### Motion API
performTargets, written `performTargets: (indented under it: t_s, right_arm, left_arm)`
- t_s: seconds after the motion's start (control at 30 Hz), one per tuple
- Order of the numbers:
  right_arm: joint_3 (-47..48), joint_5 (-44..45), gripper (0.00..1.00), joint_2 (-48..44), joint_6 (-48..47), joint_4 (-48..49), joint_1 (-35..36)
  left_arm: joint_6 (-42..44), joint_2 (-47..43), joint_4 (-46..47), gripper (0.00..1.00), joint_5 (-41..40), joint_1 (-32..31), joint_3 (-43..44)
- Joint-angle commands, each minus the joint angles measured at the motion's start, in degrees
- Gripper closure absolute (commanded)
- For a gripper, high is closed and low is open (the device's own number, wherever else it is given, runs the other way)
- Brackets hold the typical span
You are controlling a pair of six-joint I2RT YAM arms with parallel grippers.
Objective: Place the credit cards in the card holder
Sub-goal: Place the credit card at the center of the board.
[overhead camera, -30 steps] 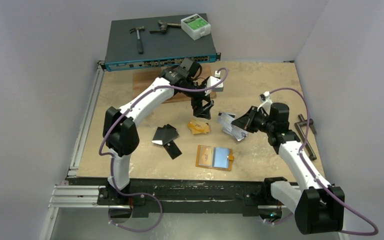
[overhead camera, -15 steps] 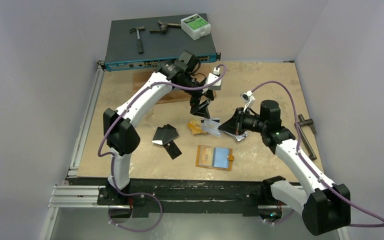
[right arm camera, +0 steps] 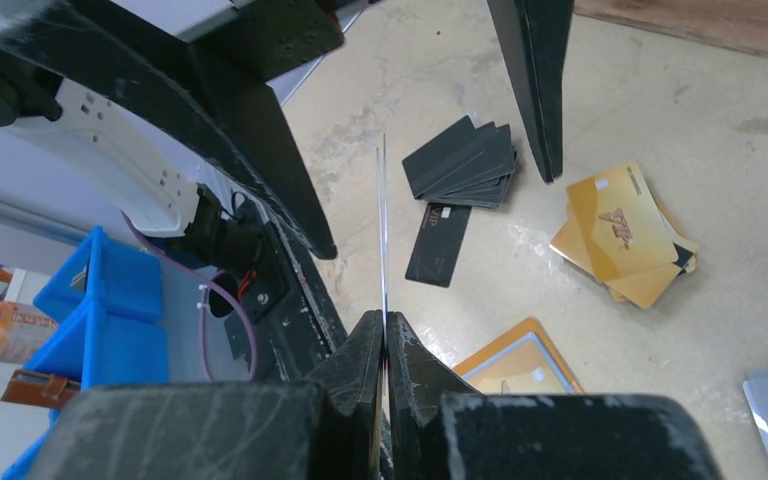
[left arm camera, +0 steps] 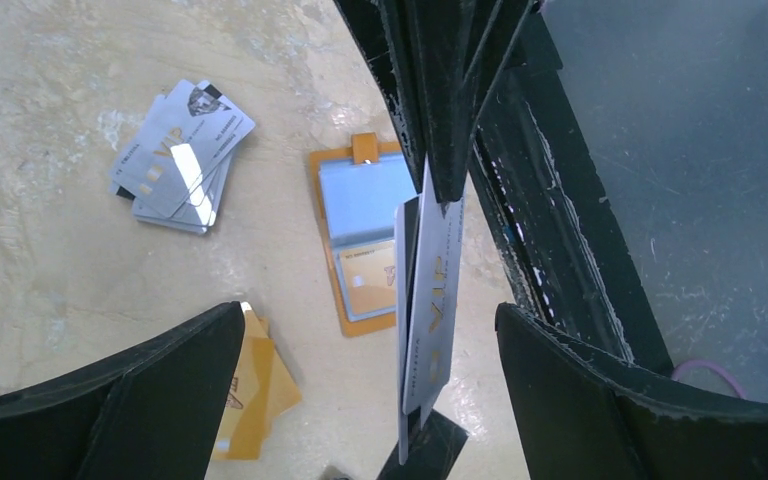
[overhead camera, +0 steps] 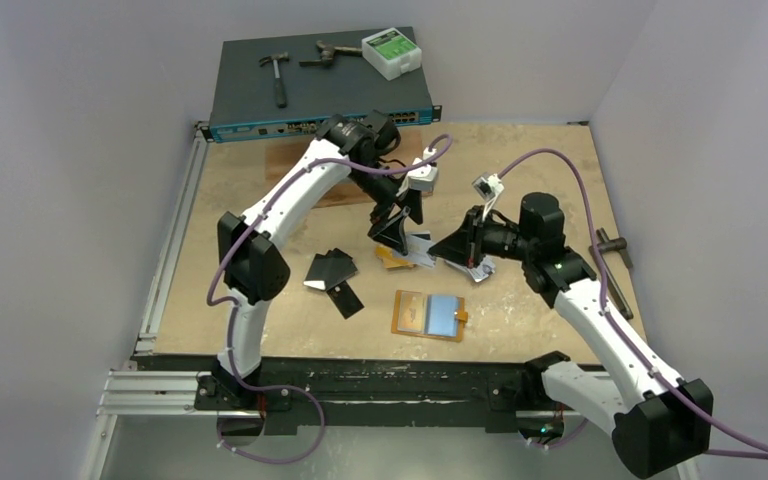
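Card (left arm camera: 438, 290): thin, flat, silvery | card holder (left arm camera: 360, 230): orange, rectangular, leathery

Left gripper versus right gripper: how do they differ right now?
The left gripper is wide open and empty; the right gripper is shut on a silvery card. The left gripper's fingers flank that card with gaps on both sides, while the right gripper pinches its edge. Shared: both are black two-finger grippers meeting at the same card.
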Motion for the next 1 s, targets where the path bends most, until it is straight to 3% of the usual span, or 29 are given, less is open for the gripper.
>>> performTargets:
  t_s: [0.0, 0.17, 0.33, 0.37, 0.43, 0.47, 0.67, 0.73, 0.83, 0.9, 0.97]
  right_arm:
    - [3.9, -1.4, 1.0, -1.0, -2.3, -0.8, 0.9]
    - [5.6, -0.2, 1.0, -1.8, -4.1, -3.2, 0.9]
    - [7.2, 1.3, 1.0, -2.0, -5.6, -5.5, 0.9]
    - [7.4, 1.7, 1.0, -2.0, -5.8, -5.8, 0.9]
    - [7.8, 2.3, 1.0, -2.1, -6.3, -6.6, 0.9]
    - [8.0, 2.6, 1.0, -2.2, -6.5, -6.9, 0.9]
    - [9.0, 3.9, 1.0, -2.7, -6.9, -8.0, 0.9]
    - [8.9, 4.7, 0.76, -3.2, -6.1, -7.4, 0.9]
    - [7.9, 8.4, 0.48, -5.8, -4.0, -5.8, 0.8]
    - [7.1, 10.8, 0.37, -8.3, -2.5, -4.1, 0.8]
    - [6.7, 13.6, 0.3, -10.5, -1.4, -3.0, 0.5]
  left_arm:
    - [2.5, -2.6, -0.6, 0.07, 3.4, -0.3, -2.2]
    - [2.7, -4.6, -1.0, 0.34, 4.1, -0.3, -5.1]
    - [-1.4, -8.1, 2.6, 0.49, 4.9, -0.3, -9.5]
    - [-2.6, -9.0, 3.8, 0.59, 5.1, -0.3, -10.5]
    - [-6.3, -10.8, 7.6, 0.92, 5.4, -0.3, -13.0]
    - [-7.8, -11.8, 9.5, 1.0, 5.5, -0.3, -14.4]
    - [-12.6, -16.0, 15.9, 1.0, 6.2, -0.4, -20.0]
    - [-14.9, -16.2, 16.6, 1.0, 7.7, -0.3, -20.1]
    - [-24.0, -17.9, 23.7, 1.0, 10.7, -0.2, -23.4]
    - [-37.0, -20.2, 37.5, 1.0, 11.3, 0.0, -28.4]
    - [-47.3, -20.7, 45.6, 1.0, 11.9, 0.3, -30.4]
